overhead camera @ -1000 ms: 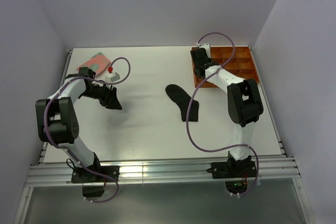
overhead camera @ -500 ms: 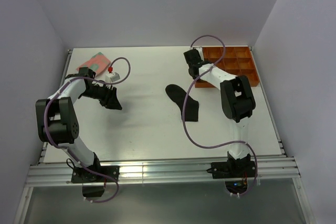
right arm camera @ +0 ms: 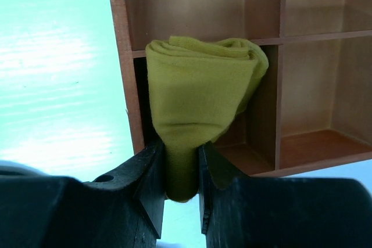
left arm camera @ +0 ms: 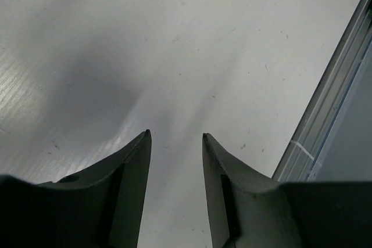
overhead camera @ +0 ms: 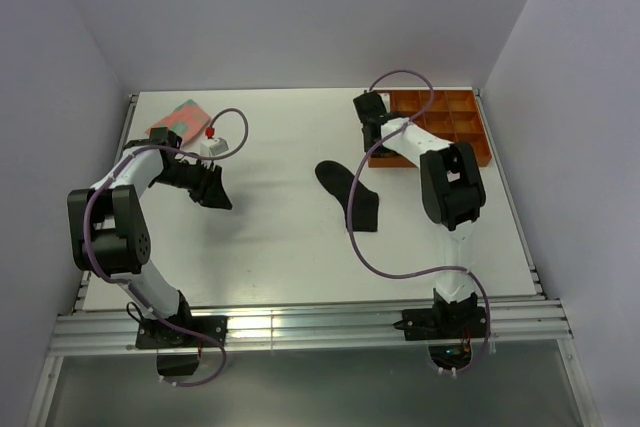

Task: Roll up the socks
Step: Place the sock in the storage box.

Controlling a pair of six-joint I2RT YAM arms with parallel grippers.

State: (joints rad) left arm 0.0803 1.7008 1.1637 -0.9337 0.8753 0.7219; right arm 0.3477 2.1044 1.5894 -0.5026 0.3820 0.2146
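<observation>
My right gripper [right arm camera: 181, 155] is shut on the rolled mustard-yellow sock [right arm camera: 200, 97] and holds it over the near left compartment of the orange tray [right arm camera: 125, 56]. In the top view this gripper [overhead camera: 368, 122] is at the tray's left edge [overhead camera: 475, 152]; the yellow sock is hidden there. The black sock [overhead camera: 350, 192] lies flat in the middle of the table. The pink sock with green patches [overhead camera: 178, 119] lies at the far left. My left gripper [left arm camera: 174, 143] is open and empty above bare table, in the top view [overhead camera: 215, 192] left of the black sock.
The small white part with a red plug is the camera on the left arm. The table's metal rail [left arm camera: 331, 97] runs close to the left gripper. The tray has several empty square compartments [right arm camera: 314, 4].
My right gripper moved left along the tray's left edge, then slightly back toward the tray. The left arm and the black and pink socks have not moved.
</observation>
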